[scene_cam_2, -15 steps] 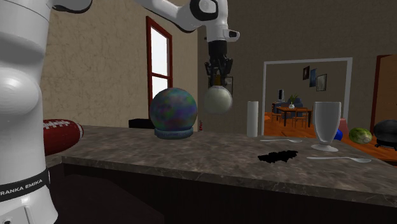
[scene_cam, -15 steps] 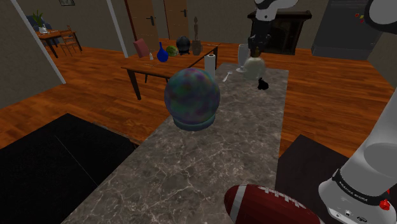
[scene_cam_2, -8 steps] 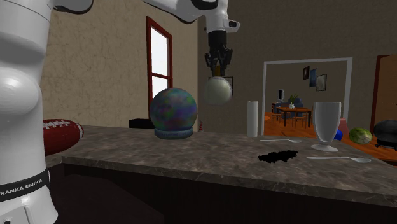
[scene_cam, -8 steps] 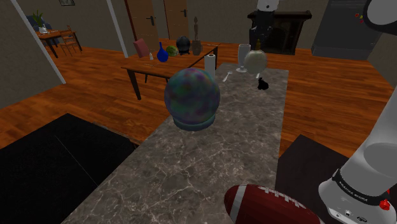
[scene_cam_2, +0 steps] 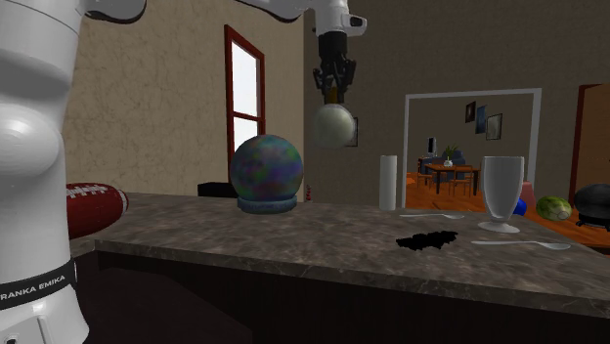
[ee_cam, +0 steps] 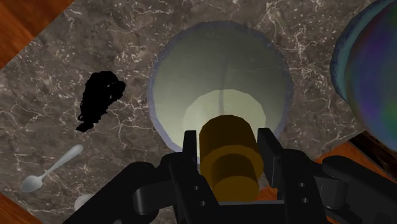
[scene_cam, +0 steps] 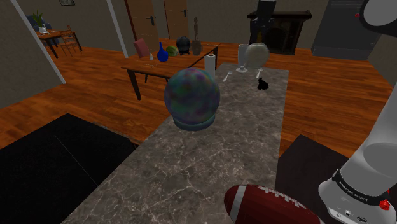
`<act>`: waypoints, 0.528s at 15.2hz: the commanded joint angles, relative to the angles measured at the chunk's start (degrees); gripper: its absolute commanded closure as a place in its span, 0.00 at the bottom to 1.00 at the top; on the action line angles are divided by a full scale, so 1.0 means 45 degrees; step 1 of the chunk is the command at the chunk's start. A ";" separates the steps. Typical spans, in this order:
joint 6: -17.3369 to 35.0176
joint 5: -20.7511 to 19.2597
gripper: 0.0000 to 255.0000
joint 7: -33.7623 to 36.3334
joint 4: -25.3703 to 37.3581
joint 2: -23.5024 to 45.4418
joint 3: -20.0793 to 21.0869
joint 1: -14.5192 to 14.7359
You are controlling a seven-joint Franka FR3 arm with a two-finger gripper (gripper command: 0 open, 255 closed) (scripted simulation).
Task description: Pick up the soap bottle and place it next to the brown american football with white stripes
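Bulbous, pale, smooth soap bottle

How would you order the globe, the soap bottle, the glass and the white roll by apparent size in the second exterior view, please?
1. Multicoloured globe.
2. Glass.
3. Soap bottle held in the gripper.
4. White roll, the smallest.

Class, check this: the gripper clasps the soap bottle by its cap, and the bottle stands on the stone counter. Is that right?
One error: the gripper clasps the soap bottle by its cap, but the bottle hangs in the air above the counter, as the second exterior view shows.
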 commanded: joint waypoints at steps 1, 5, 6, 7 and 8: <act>0.0186 -0.0244 1.00 0.0446 -0.0807 -0.0678 0.0156 0.0338; 0.0645 -0.0764 1.00 0.1605 -0.2730 -0.2245 0.0662 0.1036; 0.0727 -0.0867 1.00 0.1902 -0.3144 -0.2597 0.0810 0.1183; 0.0798 -0.0959 1.00 0.2200 -0.3535 -0.2933 0.0964 0.1322; 0.0858 -0.1040 1.00 0.2499 -0.3904 -0.3256 0.1123 0.1456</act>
